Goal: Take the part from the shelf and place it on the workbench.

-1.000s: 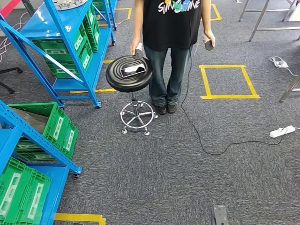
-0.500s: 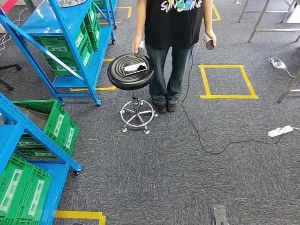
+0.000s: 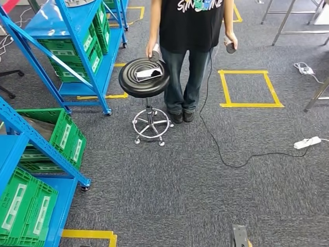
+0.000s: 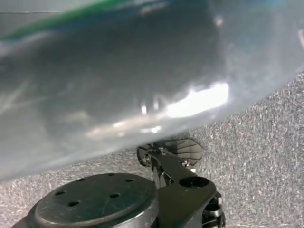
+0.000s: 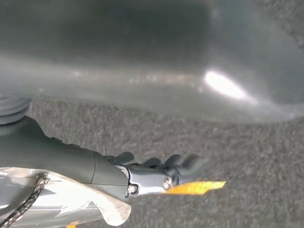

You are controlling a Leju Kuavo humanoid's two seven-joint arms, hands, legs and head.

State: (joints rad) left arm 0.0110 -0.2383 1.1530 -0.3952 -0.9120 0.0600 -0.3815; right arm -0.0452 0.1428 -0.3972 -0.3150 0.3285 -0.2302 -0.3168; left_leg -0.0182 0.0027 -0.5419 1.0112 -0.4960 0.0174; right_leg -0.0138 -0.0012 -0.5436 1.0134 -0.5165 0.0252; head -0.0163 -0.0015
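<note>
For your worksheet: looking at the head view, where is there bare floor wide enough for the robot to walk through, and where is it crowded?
Bare carpet lies between the near blue shelf and the white power strip, crossed only by a thin black cable. The taped yellow square is bare inside. It is crowded around the black stool, the person and the far shelf.

The head view is evenly and brightly lit from overhead, sharp throughout, with only soft, short shadows under the black stool (image 3: pixel 144 77) and the blue shelf (image 3: pixel 73 46) on the grey carpet (image 3: pixel 186 180). In both wrist views a large, blurred, out-of-focus grey surface carries white glare patches. The right hand (image 5: pixel 157 173) is motion-blurred at its fingertips, the carpet there dimmer.
</note>
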